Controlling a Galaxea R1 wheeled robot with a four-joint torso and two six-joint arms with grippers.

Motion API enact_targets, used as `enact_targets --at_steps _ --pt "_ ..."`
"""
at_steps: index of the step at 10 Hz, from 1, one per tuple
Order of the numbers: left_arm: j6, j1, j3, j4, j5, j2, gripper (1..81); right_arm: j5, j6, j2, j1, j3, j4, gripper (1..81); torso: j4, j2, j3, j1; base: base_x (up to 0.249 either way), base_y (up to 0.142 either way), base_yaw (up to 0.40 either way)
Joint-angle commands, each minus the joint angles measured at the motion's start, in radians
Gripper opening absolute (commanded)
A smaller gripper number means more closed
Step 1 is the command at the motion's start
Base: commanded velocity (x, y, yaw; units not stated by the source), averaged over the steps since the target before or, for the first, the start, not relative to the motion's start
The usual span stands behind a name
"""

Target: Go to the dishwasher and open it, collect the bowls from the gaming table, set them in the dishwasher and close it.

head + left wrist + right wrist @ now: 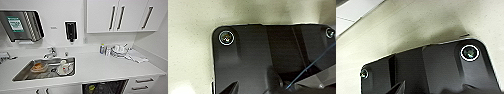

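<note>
In the head view the dishwasher (105,87) shows as a dark opening under the white counter (100,66), right of the sink. Inside it lies a small yellow-green thing (91,88) that may be one of the bowls; I cannot tell for sure. The gaming table is out of view. A dark tip of my left gripper (231,88) hangs over pale speckled floor in the left wrist view. My right gripper (398,88) shows the same way over the same floor in the right wrist view.
A steel sink (22,75) holds dishes, with a tap (51,53) behind it. Bottles and stacked dishes (118,50) sit at the counter's back right. White wall cabinets (120,15) hang above, and drawers (143,83) lie right of the dishwasher. A dispenser (21,25) hangs on the left wall.
</note>
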Motion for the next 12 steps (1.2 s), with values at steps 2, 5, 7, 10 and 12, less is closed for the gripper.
enact_targets --at_steps 2,5,7,10,12 --pt "0.008 -0.03 -0.002 0.004 0.049 -0.009 81.1 -0.082 -0.002 -0.01 0.09 0.019 0.015 81.1 0.0 0.0 -0.051 0.0 0.0 0.0 0.0" --pt "0.008 -0.028 -0.002 0.004 0.063 -0.007 81.1 -0.066 0.008 0.004 0.121 0.019 0.026 81.1 0.0 0.0 -0.045 0.001 0.0 0.0 0.0" --pt "0.008 -0.024 -0.002 0.004 0.073 -0.007 81.1 -0.063 0.01 0.022 0.182 0.018 0.07 81.1 0.0 0.0 -0.044 0.001 0.0 0.0 0.0" --pt "0.008 -0.018 -0.002 0.003 0.078 -0.007 81.1 -0.063 0.01 0.019 0.26 0.012 0.141 81.1 0.0 0.0 -0.044 0.001 0.0 0.0 0.0" --pt "0.008 -0.019 -0.002 0.004 0.087 0.002 81.1 -0.062 0.01 0.018 0.317 0.015 0.171 81.1 0.0 0.0 -0.044 0.001 0.0 0.0 0.0"
